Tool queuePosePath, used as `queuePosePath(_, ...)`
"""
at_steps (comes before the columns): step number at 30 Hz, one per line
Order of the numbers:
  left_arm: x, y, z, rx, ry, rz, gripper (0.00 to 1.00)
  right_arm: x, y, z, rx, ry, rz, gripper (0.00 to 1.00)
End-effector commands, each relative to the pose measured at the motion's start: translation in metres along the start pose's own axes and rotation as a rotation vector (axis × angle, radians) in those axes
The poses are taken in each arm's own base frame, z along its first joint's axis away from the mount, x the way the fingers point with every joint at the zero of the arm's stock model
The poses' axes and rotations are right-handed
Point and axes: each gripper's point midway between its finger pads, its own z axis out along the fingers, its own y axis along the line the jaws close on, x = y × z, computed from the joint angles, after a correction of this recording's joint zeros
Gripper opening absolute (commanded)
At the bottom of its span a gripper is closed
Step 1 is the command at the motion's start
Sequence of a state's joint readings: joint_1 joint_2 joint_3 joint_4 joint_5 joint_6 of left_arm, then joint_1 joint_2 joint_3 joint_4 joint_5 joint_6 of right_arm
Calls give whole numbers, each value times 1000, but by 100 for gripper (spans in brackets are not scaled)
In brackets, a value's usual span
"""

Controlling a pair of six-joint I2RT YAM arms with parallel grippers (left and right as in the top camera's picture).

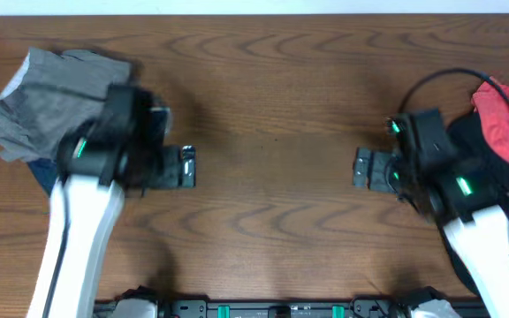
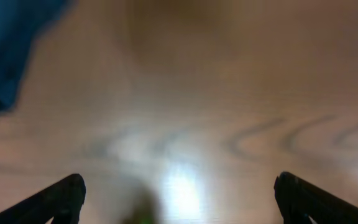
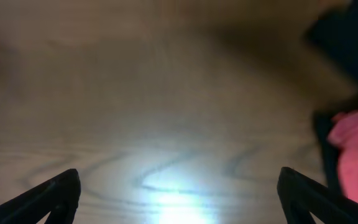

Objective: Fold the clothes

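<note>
The left arm hides part of the grey shorts [image 1: 47, 97] and most of a blue garment [image 2: 5, 50] at the table's [image 1: 272, 97] left end. The red garment [image 1: 506, 119] runs off the right edge beside a black garment [image 1: 489, 172], and both wrist views are blurred. The left gripper [image 1: 186, 168] and right gripper [image 1: 365, 168] face each other mid-table, jaws wide, holding nothing.

Grey garment [image 1: 47, 102] lying folded, upper left of overhead frame, navy garment [image 1: 41, 173] peeking out under its lower edge. Red garment [image 1: 506, 124] bunched at right edge, lying over black garment [image 1: 490, 166].
</note>
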State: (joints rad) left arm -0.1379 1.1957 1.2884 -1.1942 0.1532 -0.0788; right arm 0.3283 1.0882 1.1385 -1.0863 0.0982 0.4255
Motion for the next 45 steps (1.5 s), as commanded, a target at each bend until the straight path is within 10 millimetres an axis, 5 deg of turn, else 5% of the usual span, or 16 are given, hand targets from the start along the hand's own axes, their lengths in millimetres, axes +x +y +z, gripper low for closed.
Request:
queuePosePath(1,11,1,-32,18,-203,3,98,-14,-16,-47,62,-220,28,99)
queuePosePath(5,20,0,-55,53,-437,26,98,-11,-24,-81,33,-341,36,99)
queuePosePath(10,40,3,-58,68,-530,35,98,2,-33,-93,26,-350,39,99)
queuePosePath(30,46,4,-58,68,-533,36,98,5,-36,-94,29,-345,38,99)
queuePosePath(35,46,4,-58,68,-534,36,98,22,-59,-96,85,-302,92,99)
queuePosePath(40,46,4,-58,68,-534,36,98,17,-82,-111,115,-454,154,99)
queuePosePath(45,46,4,-58,68,-534,36,98,4,-72,-104,50,-665,-43,99)
